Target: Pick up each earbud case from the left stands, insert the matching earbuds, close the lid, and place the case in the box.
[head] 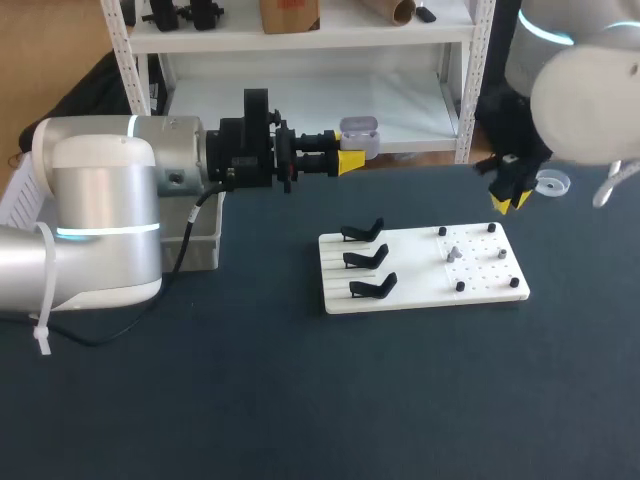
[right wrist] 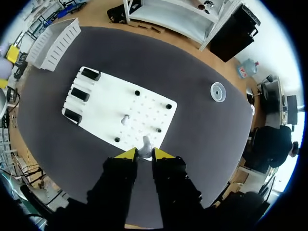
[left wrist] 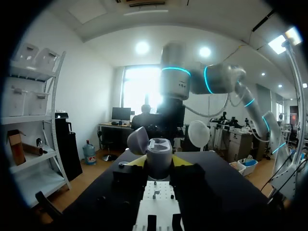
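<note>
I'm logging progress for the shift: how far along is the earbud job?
Done: all three stands are empty; the box's inside is hidden. In hand: the left gripper holds a case, lid open; the right gripper seems to pinch an earbud. Left: that earbud and the second earbud on the board go in, lid shut, case boxed.

- Grey earbud case (head: pixel 358 133), lid open, gripped aloft in the left end effector (head: pixel 352 150).
- One earbud (head: pixel 452 254) lies on the white board (head: pixel 420 290).
- A second earbud (right wrist: pixel 146 142) is pinched in the right end effector (right wrist: pixel 145 154).
</note>
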### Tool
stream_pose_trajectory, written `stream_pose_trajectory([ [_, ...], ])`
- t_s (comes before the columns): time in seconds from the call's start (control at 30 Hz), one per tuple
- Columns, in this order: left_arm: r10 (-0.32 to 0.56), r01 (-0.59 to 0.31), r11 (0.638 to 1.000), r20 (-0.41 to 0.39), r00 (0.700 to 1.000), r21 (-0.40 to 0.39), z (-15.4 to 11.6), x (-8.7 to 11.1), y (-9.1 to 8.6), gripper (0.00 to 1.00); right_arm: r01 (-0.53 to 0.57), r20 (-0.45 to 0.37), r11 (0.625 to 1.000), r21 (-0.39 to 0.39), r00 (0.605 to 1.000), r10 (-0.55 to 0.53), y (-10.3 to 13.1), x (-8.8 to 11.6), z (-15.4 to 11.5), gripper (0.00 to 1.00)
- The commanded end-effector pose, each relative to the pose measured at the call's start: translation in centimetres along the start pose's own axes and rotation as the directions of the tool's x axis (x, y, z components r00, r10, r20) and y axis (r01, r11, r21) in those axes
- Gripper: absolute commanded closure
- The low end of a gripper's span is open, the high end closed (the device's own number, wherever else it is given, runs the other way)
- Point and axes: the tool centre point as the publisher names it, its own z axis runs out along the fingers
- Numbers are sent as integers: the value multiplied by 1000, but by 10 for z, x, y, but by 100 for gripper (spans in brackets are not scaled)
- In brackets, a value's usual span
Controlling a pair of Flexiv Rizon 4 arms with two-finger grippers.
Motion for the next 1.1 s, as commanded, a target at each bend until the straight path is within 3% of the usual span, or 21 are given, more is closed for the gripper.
stream_pose_trajectory([
  [0.03,1,-1,1000,3,1000,-5,0,1,-1,100,-7,60,999,31,998,5,8,18,-5,100],
  [0.3,1,-1,1000,3,1000,-5,0,1,-1,100,-7,60,999,31,998,5,8,18,-5,100],
  [0.33,1,-1,1000,3,1000,-5,0,1,-1,100,-84,23,996,-31,996,84,11,14,-7,100],
  [0.37,1,-1,1000,3,1000,-5,0,1,-1,100,-219,-10,976,-8,976,219,17,10,-13,100],
  [0.5,1,-1,1000,3,1000,-5,0,1,-1,100,-439,-75,898,-17,896,437,45,6,-35,100],
  [0.53,1,-1,1000,3,1000,-5,0,1,-1,100,-518,-78,856,3,853,516,48,7,-39,100],
  [0.57,1,-1,1000,3,1000,-5,0,1,-1,100,-506,-93,863,18,858,505,52,7,-43,100],
  [0.6,1,-1,1000,3,1000,-5,0,1,-1,100,-562,-97,826,47,820,564,56,8,-46,100],
  [0.63,1,-1,1000,3,1000,-5,0,1,-1,100,-552,-103,831,63,825,556,62,8,-50,100],
  [0.67,1,-1,1000,3,1000,-5,0,1,-1,100,-593,-113,799,98,791,601,66,8,-52,100],
  [0.7,1,-1,1000,3,1000,-5,0,1,-1,100,-598,-114,795,102,787,607,70,9,-55,100],
  [0.77,1,-1,1000,3,1000,-5,0,1,-1,100,-651,-98,747,133,742,664,80,11,-59,100],
  [1.1,1,-1,1000,3,1000,-5,0,1,-1,100,-651,-98,747,133,742,664,80,11,-59,100],
])
